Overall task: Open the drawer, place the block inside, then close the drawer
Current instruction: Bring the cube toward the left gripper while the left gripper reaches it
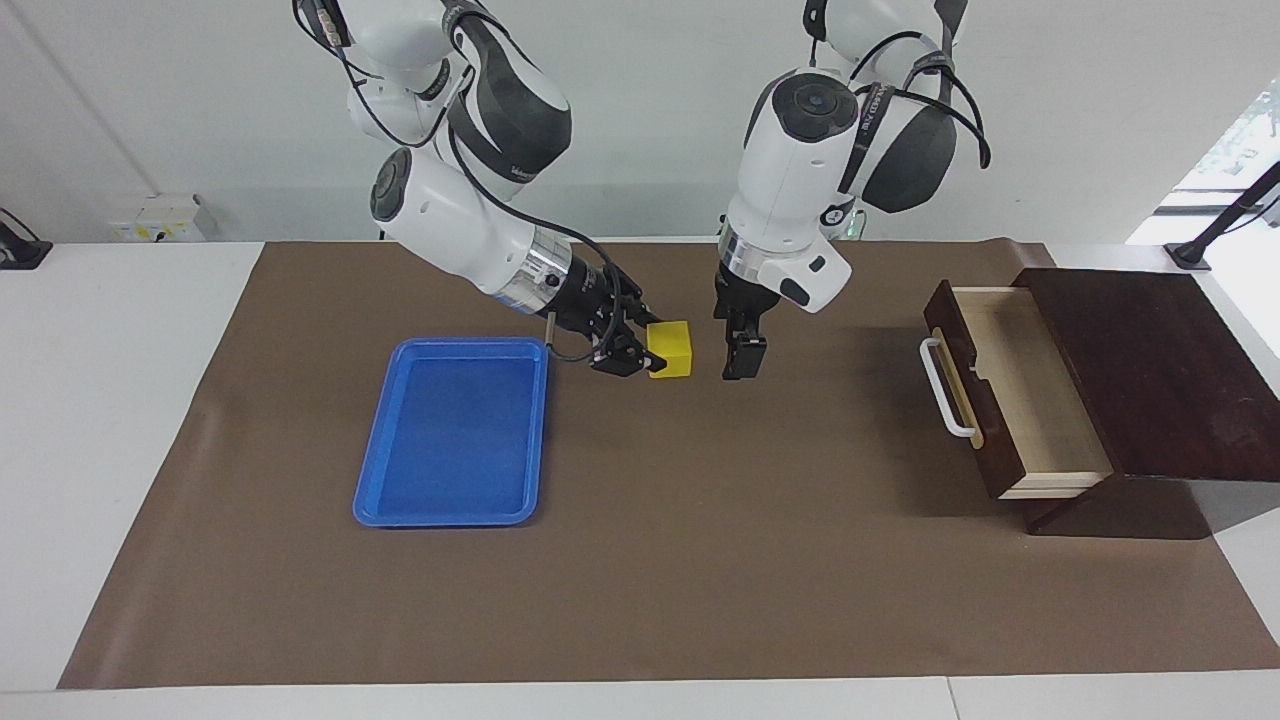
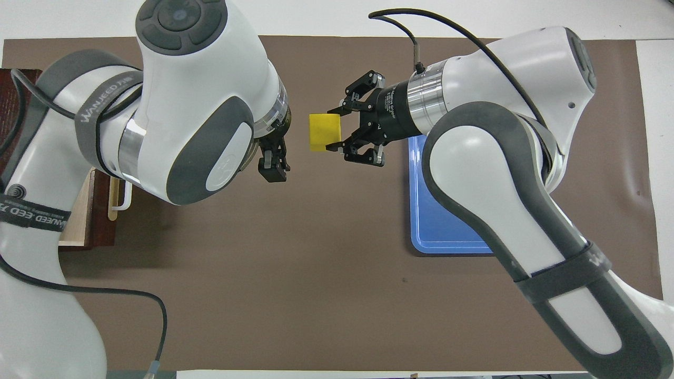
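The yellow block (image 1: 672, 348) is held in my right gripper (image 1: 640, 352), which is shut on it above the brown mat, beside the blue tray's edge. In the overhead view the block (image 2: 322, 131) sticks out of the right gripper (image 2: 334, 130) toward my left gripper (image 2: 274, 169). My left gripper (image 1: 743, 358) points down over the mat, a short gap from the block and not touching it. The drawer (image 1: 1030, 390) of the dark wooden box stands pulled open at the left arm's end, its pale interior empty, its white handle (image 1: 942, 388) facing the table's middle.
A flat blue tray (image 1: 455, 430) lies empty on the mat toward the right arm's end. The dark wooden box (image 1: 1150, 370) sits at the mat's edge. The brown mat (image 1: 700, 560) covers most of the table.
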Robot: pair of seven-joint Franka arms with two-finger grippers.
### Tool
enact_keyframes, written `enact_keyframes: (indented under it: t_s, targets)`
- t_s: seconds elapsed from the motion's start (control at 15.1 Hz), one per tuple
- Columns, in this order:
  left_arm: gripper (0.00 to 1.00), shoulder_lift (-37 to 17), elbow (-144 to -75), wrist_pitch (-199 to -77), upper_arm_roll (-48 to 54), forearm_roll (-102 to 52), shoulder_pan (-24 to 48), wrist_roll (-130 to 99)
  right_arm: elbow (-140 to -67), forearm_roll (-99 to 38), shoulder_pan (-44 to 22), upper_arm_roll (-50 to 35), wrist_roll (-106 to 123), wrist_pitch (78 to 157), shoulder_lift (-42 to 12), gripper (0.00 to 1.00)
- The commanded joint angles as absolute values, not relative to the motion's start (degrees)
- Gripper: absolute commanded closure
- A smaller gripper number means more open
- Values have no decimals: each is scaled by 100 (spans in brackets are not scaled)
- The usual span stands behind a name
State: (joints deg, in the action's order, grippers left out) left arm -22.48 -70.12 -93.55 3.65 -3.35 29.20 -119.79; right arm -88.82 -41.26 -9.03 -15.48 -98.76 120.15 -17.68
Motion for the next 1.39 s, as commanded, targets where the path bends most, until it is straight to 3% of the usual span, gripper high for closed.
enact_keyframes:
  t_s: [0.0, 1.32]
  targets:
    - [0, -2618, -6312, -8826, 150, -211, 3146, -12199, -9132, -4061, -984, -1547, -10081, 12278, -1573, 100]
    - [0, -2760, -6030, -8815, -299, -211, 3779, -12419, -9132, -4061, -1028, -1547, -10099, 12296, -1573, 100]
